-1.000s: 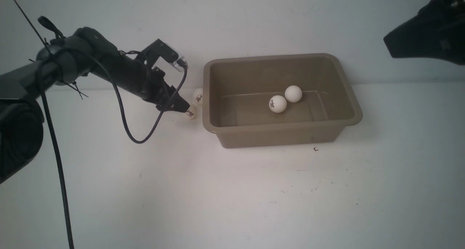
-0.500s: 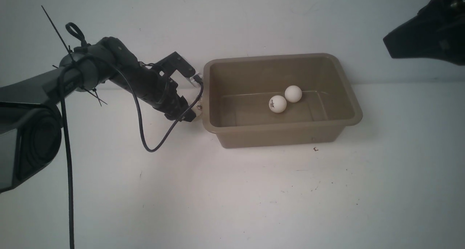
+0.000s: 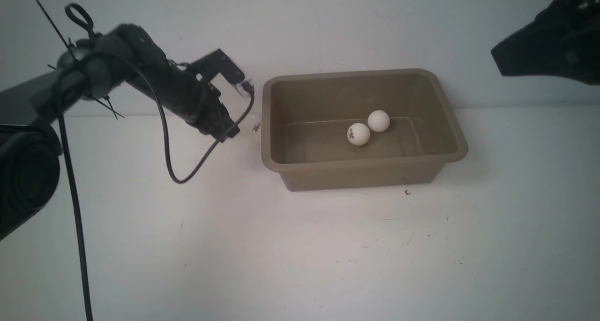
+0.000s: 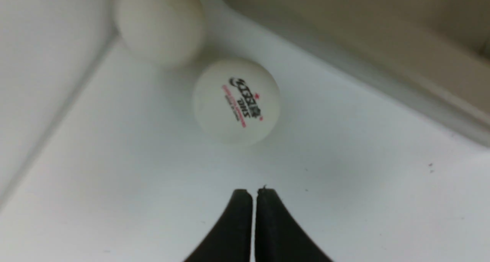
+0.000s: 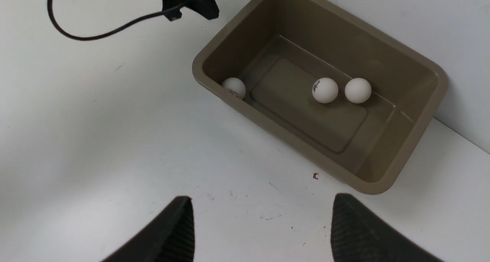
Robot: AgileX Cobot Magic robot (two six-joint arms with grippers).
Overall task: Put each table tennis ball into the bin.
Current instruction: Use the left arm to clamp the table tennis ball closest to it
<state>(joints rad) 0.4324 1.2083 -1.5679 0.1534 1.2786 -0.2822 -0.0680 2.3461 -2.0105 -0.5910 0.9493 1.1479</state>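
A white ball with letters [image 4: 236, 100] and a plain white ball [image 4: 159, 23] sit together on the table [image 3: 281, 255], just outside the brown bin [image 3: 365, 171]; three more balls [image 5: 325, 90] lie inside. The left gripper [image 4: 254, 193] is pinched shut on nothing, and the right gripper [image 5: 262, 212] is open and empty.

Dim, bluish cast; soft shadows; left wrist view blurred close-up.

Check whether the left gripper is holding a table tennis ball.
No, the left gripper has its jaws pressed together with nothing between them, and the nearest ball lies on the table beyond its tips.
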